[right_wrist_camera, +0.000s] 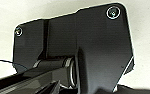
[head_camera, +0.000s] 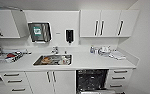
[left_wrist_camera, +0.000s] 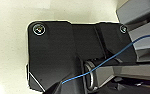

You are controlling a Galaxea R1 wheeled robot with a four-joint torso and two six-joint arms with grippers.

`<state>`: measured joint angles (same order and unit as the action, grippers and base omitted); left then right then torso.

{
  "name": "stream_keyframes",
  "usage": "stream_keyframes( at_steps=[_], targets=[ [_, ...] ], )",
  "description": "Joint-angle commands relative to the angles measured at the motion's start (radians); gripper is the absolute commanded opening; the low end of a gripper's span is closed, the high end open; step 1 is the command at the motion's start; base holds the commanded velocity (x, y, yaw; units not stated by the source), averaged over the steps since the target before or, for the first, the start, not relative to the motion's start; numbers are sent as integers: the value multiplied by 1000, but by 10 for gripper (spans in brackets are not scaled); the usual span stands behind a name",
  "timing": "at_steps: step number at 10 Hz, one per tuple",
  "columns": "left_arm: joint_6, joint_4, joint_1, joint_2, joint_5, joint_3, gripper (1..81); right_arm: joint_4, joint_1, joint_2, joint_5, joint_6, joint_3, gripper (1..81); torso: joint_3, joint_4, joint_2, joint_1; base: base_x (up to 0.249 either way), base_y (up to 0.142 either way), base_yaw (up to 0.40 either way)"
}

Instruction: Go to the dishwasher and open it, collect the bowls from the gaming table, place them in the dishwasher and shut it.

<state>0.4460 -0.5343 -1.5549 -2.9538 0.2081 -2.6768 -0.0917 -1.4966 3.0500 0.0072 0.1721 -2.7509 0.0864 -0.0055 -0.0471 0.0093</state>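
White surfaces made up nearly the whole room in the head view: white walls, white upper cabinets (head_camera: 108, 23) with dark bar handles, and a long white worktop (head_camera: 91, 61) that ran from the picture's left edge to a side wall on the right, where a low upstand closed its end. Below the worktop a run of white doors and drawers (head_camera: 14, 81) was seen, broken by the dishwasher (head_camera: 91, 80), which stood open just right of centre; its dark interior with racks was exposed, and its lowered door reached the bottom edge of the picture. Floor in front of the units could not be seen. A steel sink (head_camera: 53, 60) holding mixed items was set into the worktop left of the dishwasher, with a tap (head_camera: 55, 50) behind it. Bare worktop lay in front of the sink and over the dishwasher. A paper towel dispenser (head_camera: 39, 32) and a smaller dark soap dispenser (head_camera: 69, 36) were fixed to the wall. Clutter was gathered at the far left (head_camera: 9, 56) and near the right corner (head_camera: 106, 51). Whether either pincer was wide or narrow could not be told.
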Motion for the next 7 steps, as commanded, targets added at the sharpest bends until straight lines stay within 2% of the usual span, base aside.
stream_keyframes(
  at_steps=[1,2,3,4,5,6,7],
  targets=[
    [-6,97,11,-18,-38,-3,811,-2,38,-1,-50,0,-1,811,0,0,0,0,0,0,0],
    [-78,235,8,-34,-38,-30,811,-3,38,-3,-50,0,4,811,0,0,0,0,0,0,0],
    [-194,343,8,-54,-48,-55,811,-5,43,0,-50,0,4,811,0,0,0,0,0,0,0],
    [-304,447,14,-73,-93,-81,811,-6,43,2,-50,-2,4,811,0,0,0,0,0,0,0],
    [-379,521,18,-82,-110,-95,811,-8,45,2,-52,-3,4,811,0,0,0,0,0,0,0],
    [-420,519,26,-70,-135,-88,811,-10,45,2,-52,-3,4,811,0,0,0,0,0,0,0],
    [-424,482,38,-56,-170,-54,811,-6,41,3,-52,-3,5,811,0,0,0,0,0,0,0]
  ],
)
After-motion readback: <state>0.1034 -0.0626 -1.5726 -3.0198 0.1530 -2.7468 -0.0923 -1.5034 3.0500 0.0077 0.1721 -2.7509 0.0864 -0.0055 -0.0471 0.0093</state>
